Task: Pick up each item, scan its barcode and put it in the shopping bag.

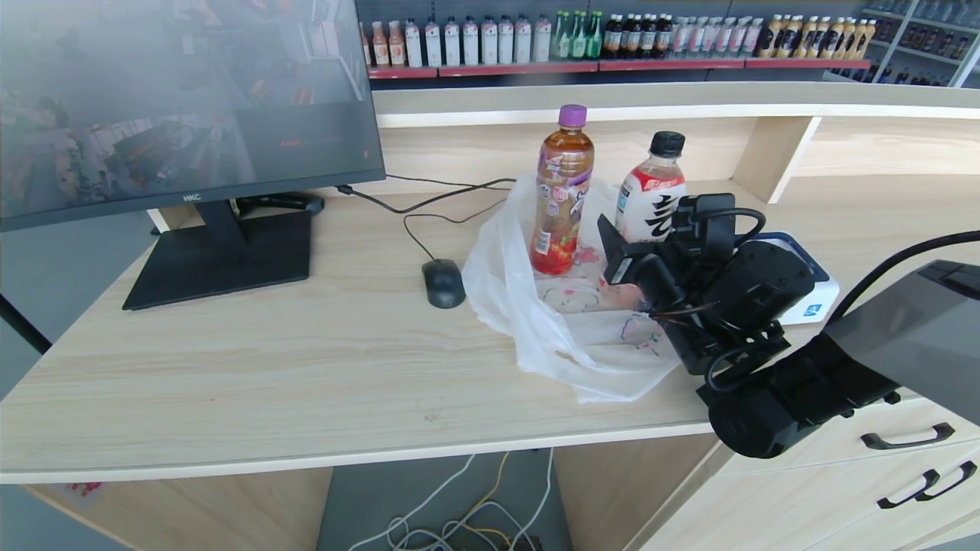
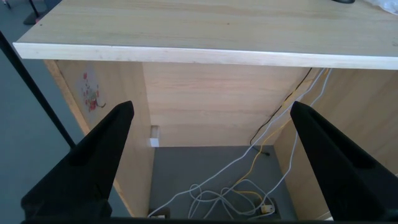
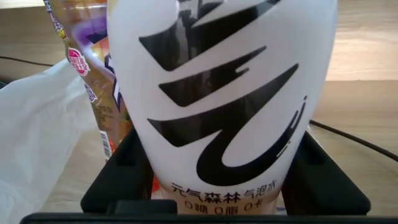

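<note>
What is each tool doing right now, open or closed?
Left tool: open, empty.
Right tool: closed on the white bottle.

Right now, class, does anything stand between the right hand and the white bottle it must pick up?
Nothing visible does. The right hand is at the white bottle itself; the tea bottle stands to one side, on the shopping bag, not between them.

Black-stroked white bottle (image 1: 648, 200), purple-capped amber bottle (image 1: 563, 191)

The right gripper (image 1: 629, 256) is seen right of centre in the head view, jaws closed on a white bottle (image 1: 651, 200); the left gripper (image 2: 211, 163) is held with jaws spread wide.
</note>
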Robot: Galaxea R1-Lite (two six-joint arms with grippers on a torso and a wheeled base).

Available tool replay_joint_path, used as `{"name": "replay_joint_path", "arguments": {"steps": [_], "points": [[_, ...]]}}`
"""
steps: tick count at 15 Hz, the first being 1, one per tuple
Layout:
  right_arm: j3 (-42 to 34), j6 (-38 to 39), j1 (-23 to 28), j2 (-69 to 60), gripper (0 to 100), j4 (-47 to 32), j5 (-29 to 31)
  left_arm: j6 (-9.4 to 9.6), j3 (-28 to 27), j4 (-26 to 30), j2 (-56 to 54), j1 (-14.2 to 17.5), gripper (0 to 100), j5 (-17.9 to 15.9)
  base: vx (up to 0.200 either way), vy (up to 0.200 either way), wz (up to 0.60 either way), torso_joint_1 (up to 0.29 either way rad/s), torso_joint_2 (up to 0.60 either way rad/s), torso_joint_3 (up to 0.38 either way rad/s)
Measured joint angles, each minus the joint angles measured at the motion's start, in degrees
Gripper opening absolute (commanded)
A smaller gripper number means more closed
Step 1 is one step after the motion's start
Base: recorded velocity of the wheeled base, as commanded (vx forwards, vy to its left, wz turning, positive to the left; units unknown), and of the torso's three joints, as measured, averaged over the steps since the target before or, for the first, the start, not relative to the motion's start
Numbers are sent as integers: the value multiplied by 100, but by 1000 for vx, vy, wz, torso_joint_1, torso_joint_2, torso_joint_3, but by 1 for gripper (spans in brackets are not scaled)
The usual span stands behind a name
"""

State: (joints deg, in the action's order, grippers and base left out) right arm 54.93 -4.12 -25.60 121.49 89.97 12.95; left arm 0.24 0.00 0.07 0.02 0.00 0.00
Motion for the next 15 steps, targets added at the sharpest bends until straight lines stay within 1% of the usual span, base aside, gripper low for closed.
{"name": "replay_joint_path", "arguments": {"steps": [5, 15], "points": [[-30, 73, -155, 100, 0, 0, -9, 2, 0, 0, 0, 0, 100, 0, 0, 0, 0, 0, 0, 0], [-127, 123, -171, 130, 0, -6, -4, 0, 0, 0, 0, 0, 100, 0, 0, 0, 0, 0, 0, 0]]}}
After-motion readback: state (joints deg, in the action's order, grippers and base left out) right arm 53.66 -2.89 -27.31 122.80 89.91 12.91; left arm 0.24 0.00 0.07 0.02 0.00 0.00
